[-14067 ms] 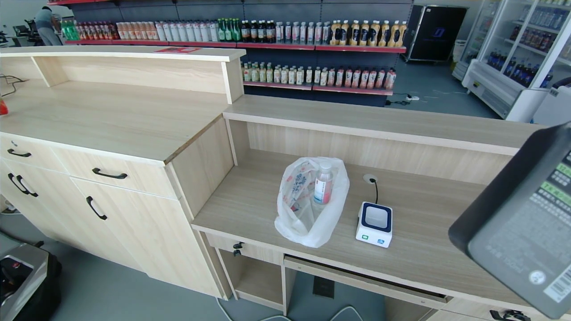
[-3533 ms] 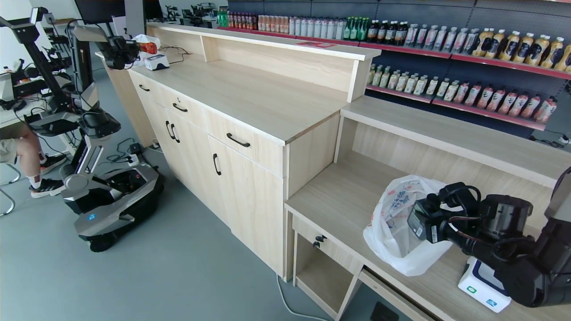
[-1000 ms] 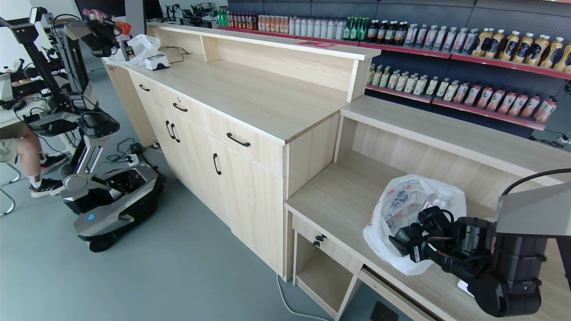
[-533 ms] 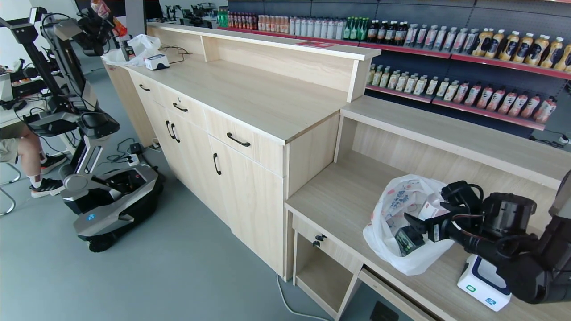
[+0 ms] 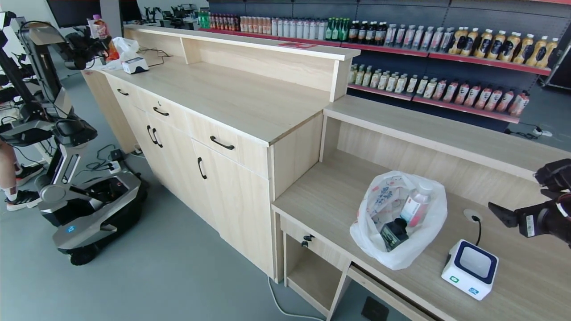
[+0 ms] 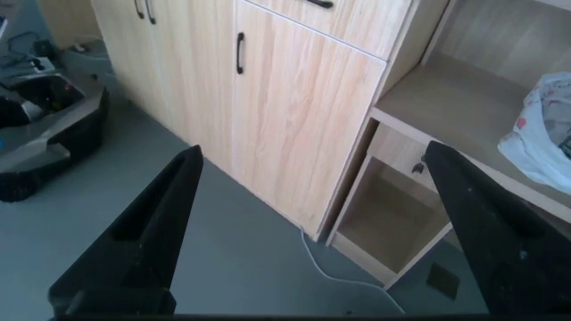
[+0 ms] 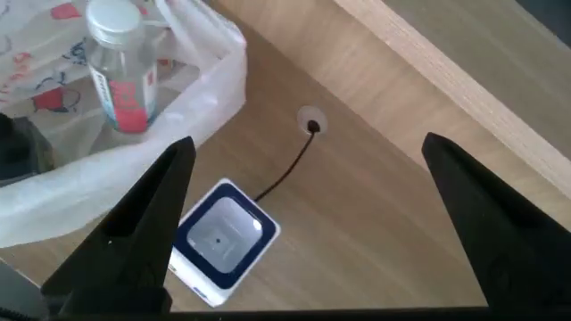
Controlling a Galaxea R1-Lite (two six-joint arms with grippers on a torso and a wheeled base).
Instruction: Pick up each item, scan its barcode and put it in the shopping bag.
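Right pincer [image 5: 514, 192] is spread wide and empty, hanging above the counter [image 5: 339, 196]. Scanner [image 5: 470, 269] sits on the counter below it, slightly nearer the robot. Shopping bag [image 5: 417, 256] stands to that pincer's left, just beside the scanner, mouth open. Inside it are a clear bottle [image 5: 415, 207] with a red label and a dark item [image 5: 393, 234]. Left pincer [image 6: 312, 153] is also wide and empty, over the floor [image 6: 223, 250] by the cabinet [image 6: 294, 98], with the bag well apart from it.
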